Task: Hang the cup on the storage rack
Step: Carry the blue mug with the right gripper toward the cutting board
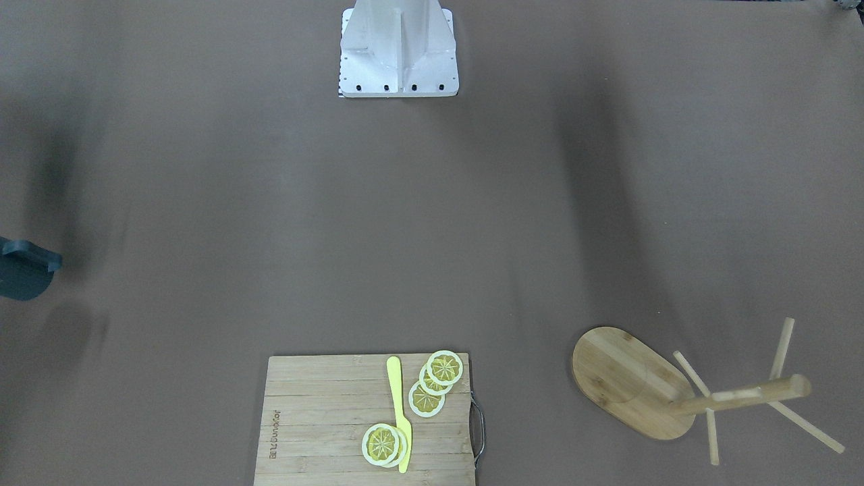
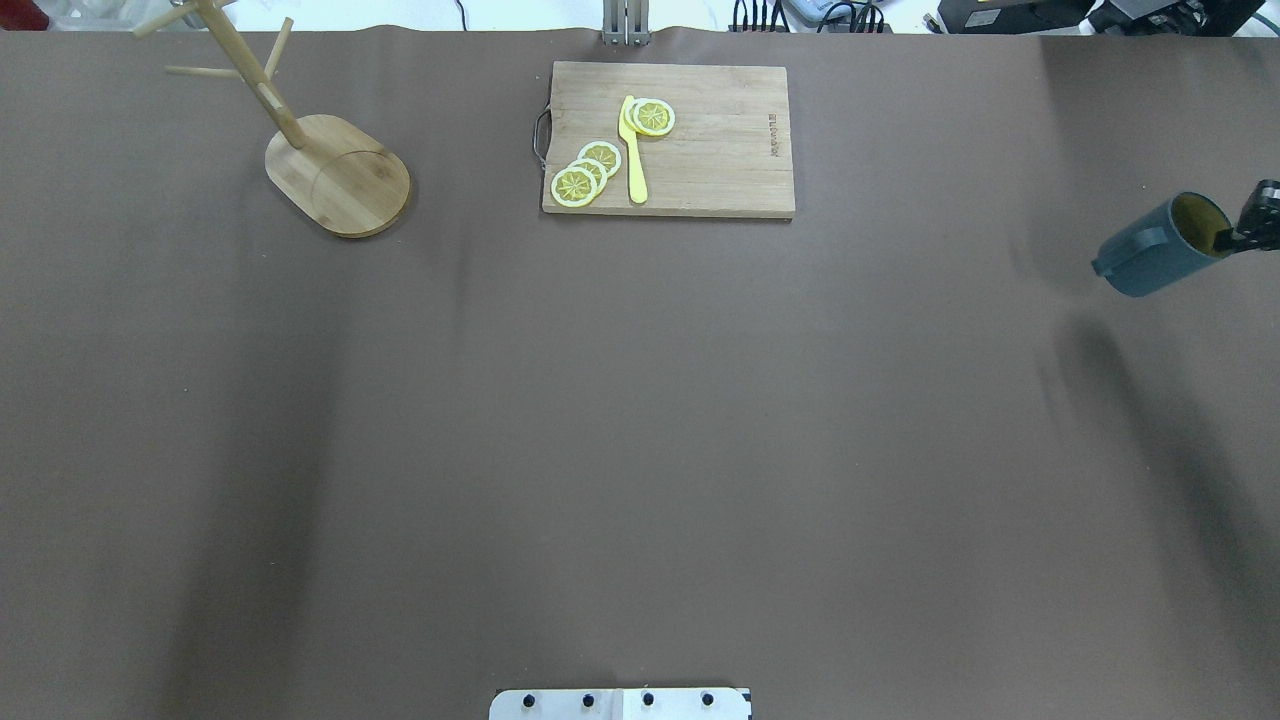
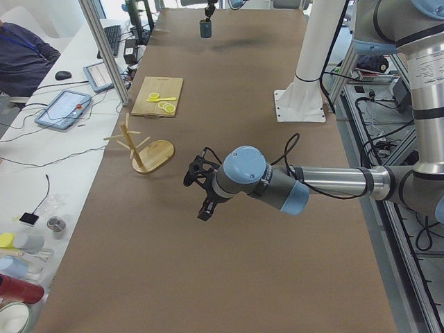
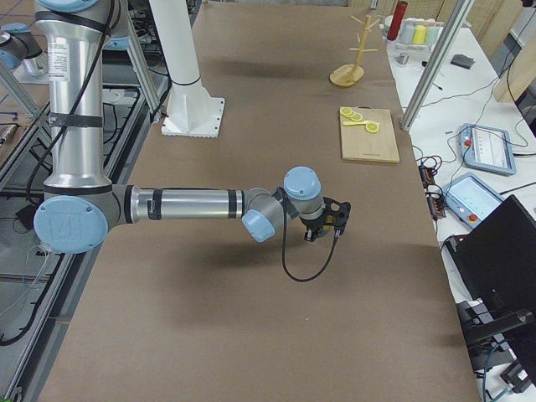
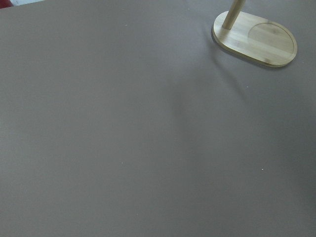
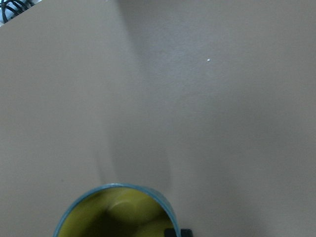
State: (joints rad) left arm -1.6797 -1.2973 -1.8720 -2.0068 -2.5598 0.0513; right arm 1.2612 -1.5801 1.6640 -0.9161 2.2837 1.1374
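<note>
Overhead exterior: right tool [image 2: 1232, 240] tight on rim of tilted cup [image 2: 1150, 255], yellowish inside; left tool [image 3: 205, 208] indeterminate.

Silver arm tubes [image 3: 333, 181]; pale-blue joint caps [image 3: 243, 165]; black cables [image 4: 283, 254]; white bolted pedestal [image 1: 398, 64].

Storage rack [image 5: 256, 42] on brown table [image 5: 123, 148]

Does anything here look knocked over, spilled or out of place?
Nothing stands out. The storage rack stands upright, lemon slices and a yellow knife lie on the cutting board, and the right gripper holds the cup above the table.
</note>
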